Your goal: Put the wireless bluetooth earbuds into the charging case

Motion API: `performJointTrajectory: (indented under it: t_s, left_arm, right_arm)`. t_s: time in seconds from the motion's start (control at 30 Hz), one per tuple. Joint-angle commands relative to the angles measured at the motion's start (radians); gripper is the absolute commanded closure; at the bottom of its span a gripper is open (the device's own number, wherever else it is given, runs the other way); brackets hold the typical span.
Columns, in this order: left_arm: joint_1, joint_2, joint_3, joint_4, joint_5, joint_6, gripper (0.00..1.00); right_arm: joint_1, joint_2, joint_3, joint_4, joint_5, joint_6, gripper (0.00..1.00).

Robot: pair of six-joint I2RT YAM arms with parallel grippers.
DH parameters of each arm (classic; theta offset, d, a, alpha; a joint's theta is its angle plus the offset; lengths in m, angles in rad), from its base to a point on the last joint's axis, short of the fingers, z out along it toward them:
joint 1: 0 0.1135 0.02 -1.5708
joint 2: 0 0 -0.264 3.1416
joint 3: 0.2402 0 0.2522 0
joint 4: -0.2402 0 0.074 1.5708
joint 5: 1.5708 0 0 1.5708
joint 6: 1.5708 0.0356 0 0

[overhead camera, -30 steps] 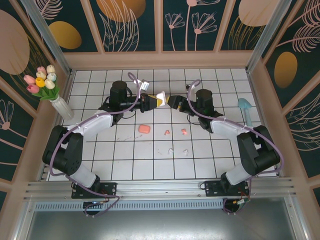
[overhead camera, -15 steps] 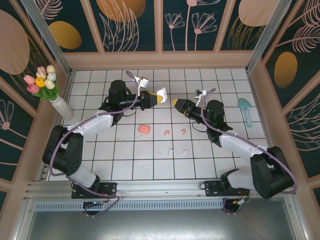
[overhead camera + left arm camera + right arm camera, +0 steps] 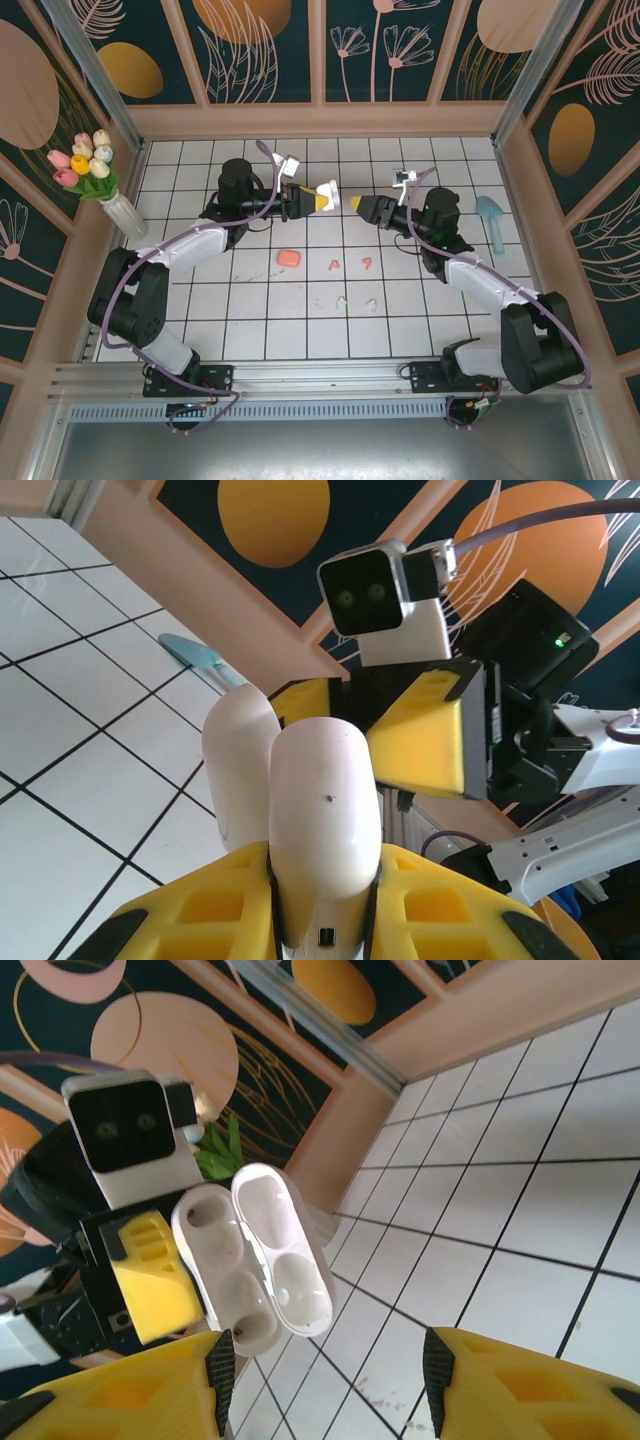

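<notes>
the glossy white charging case (image 3: 250,1260), smooth and round-ended, is clamped lid-open in the left gripper (image 3: 312,202), both wells empty. we judge nothing inserted yet: tiny stemmed salmon-pink earbuds (image 3: 335,265) and white earbuds (image 3: 340,300) lie on tiles (image 3: 250,330), well apart from both grippers. the right gripper (image 3: 325,1390) faces the case, jaws apart, empty.
</notes>
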Motion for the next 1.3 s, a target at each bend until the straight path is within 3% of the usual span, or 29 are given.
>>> performJointTrajectory:
  t_s: [0.0, 1.07, 1.27]
  left_arm:
    - [-0.003, -0.004, 0.034, 0.050, 0.032, -0.020, 1.00]
    - [-0.004, 0.001, 0.031, 0.052, 0.019, -0.018, 1.00]
    - [-0.003, 0.003, 0.031, 0.059, 0.018, -0.023, 1.00]
  right_arm:
    - [0.000, 0.039, 0.042, 0.072, -0.086, -0.014, 0.46]
    - [0.060, 0.197, 0.132, 0.208, -0.134, 0.050, 0.57]
    - [0.068, 0.211, 0.143, 0.213, -0.149, 0.052, 0.64]
